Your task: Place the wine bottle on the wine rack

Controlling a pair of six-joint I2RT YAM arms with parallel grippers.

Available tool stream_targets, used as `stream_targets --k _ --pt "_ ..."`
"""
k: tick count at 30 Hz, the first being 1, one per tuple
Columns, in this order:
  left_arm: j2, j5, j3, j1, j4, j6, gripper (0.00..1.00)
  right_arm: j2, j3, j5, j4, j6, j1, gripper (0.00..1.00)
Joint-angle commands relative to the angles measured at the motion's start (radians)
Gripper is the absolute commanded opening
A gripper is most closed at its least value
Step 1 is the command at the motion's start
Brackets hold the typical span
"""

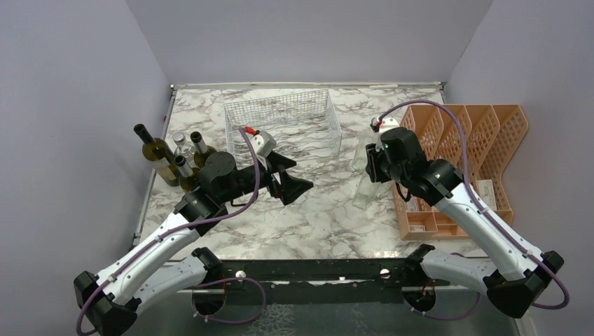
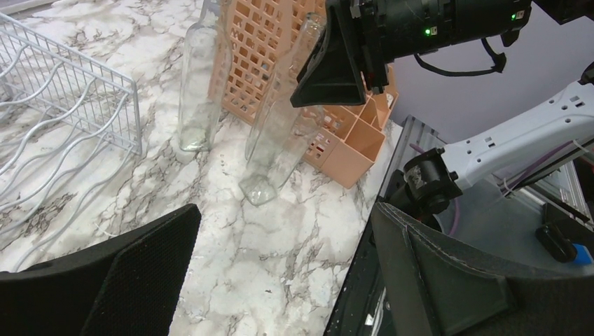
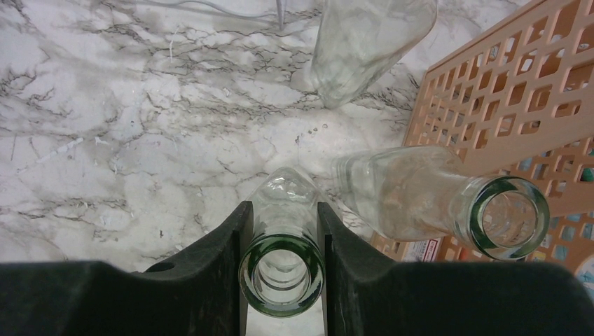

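Right claw (image 3: 282, 217) clamps an empty clear wine bottle (image 3: 284, 187).

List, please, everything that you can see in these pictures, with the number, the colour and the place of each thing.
wine rack: one, white wire, back centre of the table, no bottle in it
gripped wine bottle: one, clear glass, tilted, base on the table beside the tray
other clear bottles: two, clear glass, close to the gripped one, by the tray
bottle group: four, mostly dark green, standing at the table's left edge
divider tray: one, orange perforated plastic, right side
table: one, white and grey marble pattern
left claw: one, black, open, holding nothing, in front of the rack
right claw: one, black, shut on the gripped bottle's neck
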Motion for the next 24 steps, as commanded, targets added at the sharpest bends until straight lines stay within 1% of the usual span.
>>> stream_targets --k 1,3,4,9,14,19,24 --pt "0.004 -0.050 -0.026 -0.004 0.002 -0.022 0.99 -0.021 -0.005 0.015 0.025 -0.005 0.007 0.10" --pt "0.004 -0.072 -0.033 -0.004 0.005 -0.028 0.99 -0.025 0.006 -0.010 0.036 -0.018 0.006 0.03" --pt "0.004 -0.072 -0.037 -0.005 0.012 -0.025 0.99 -0.024 0.012 -0.030 0.042 -0.023 0.006 0.01" --pt "0.006 -0.070 -0.100 -0.017 0.097 -0.045 0.99 -0.038 0.034 -0.206 0.092 -0.032 0.007 0.01" --pt "0.073 -0.079 -0.121 -0.034 0.114 -0.096 0.99 -0.059 0.004 -0.396 0.194 -0.017 0.006 0.01" --pt "0.106 -0.070 -0.191 -0.107 0.221 -0.083 0.99 -0.076 -0.040 -0.539 0.303 0.044 0.007 0.01" --pt "0.119 -0.153 -0.244 -0.191 0.258 -0.014 0.99 -0.093 -0.062 -0.643 0.376 0.093 0.006 0.01"
